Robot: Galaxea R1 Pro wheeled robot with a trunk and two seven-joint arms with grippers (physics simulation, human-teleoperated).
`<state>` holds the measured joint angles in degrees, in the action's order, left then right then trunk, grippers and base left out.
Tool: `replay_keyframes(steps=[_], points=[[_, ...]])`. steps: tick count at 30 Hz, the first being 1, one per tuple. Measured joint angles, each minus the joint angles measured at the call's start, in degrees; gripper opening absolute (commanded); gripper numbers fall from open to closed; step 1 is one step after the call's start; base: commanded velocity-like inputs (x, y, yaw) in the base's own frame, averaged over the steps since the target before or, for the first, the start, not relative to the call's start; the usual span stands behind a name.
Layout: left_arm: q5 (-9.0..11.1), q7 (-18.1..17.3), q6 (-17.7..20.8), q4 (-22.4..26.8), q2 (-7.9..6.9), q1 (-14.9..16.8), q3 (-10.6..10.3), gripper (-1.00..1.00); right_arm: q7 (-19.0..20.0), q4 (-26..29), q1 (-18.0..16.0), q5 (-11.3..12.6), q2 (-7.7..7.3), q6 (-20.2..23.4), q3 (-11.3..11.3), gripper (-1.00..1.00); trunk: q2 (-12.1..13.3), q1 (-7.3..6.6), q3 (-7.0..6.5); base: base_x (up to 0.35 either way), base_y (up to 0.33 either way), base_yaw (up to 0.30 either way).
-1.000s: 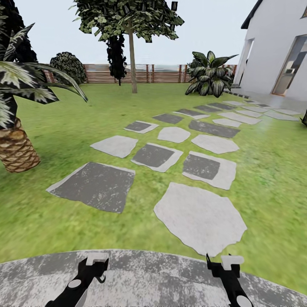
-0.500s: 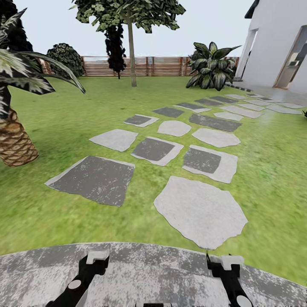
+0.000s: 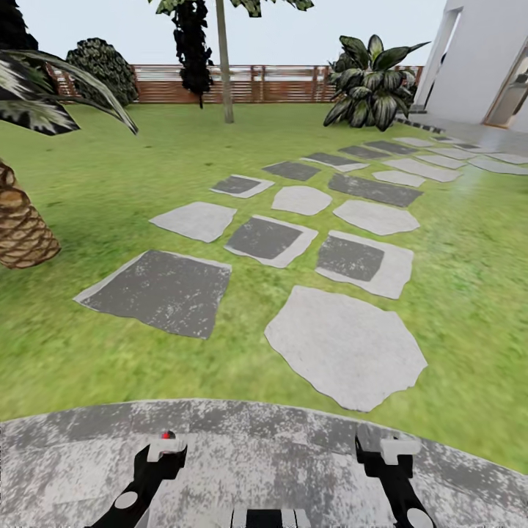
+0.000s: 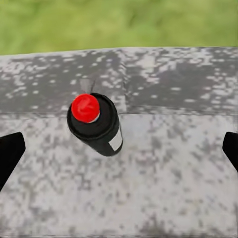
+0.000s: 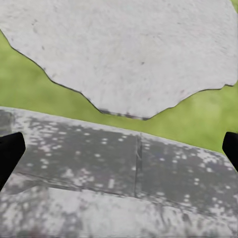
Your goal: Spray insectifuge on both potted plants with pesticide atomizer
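The pesticide atomizer (image 4: 95,124) looks like a dark bottle with a red top and a white label patch. It stands upright on the mottled grey patio (image 4: 168,183), seen from above in the left wrist view. My left gripper (image 4: 119,153) is open, its black fingertips (image 4: 10,153) spread wide to either side of the bottle and apart from it. In the head view the atomizer's red top (image 3: 169,434) peeks out just beyond my left gripper (image 3: 166,449). My right gripper (image 3: 389,449) (image 5: 119,151) is open over bare patio near its edge. The potted plants are out of view.
Beyond the patio edge (image 3: 242,411) lies lawn with grey stepping stones (image 3: 341,352) leading to a white house (image 3: 484,59). A scaly palm trunk (image 3: 22,227) stands at the left. A slim tree (image 3: 224,66), a large leafy plant (image 3: 370,81) and a slat fence (image 3: 264,82) are far back.
The whole head view has shifted: fence and trees sit higher in the picture and more patio shows below. The bottle's red top now shows beside my left gripper. Both grippers stay open.
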<state>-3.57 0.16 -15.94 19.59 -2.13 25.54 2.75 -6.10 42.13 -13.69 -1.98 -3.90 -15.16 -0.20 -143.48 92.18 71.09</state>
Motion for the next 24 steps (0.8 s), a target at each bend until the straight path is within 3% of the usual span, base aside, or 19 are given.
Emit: replay_keyframes(steps=[17, 24], points=[[0.00, 0.08, 0.13, -0.01, -0.03, -0.01, 0.32, 1.00, 0.00, -0.01, -0.01, 0.00, -0.04, 0.00, 0.04, 1.00, -0.23, 0.44, 5.19, 0.000, 0.000, 0.147], [-0.02, 0.09, 0.00, -0.02, -0.01, 0.00, 0.22, 1.00, 0.00, -0.01, -0.01, 0.00, 0.00, 0.00, 0.08, 1.00, -0.23, 0.43, 5.76, 0.002, 0.000, 0.158]])
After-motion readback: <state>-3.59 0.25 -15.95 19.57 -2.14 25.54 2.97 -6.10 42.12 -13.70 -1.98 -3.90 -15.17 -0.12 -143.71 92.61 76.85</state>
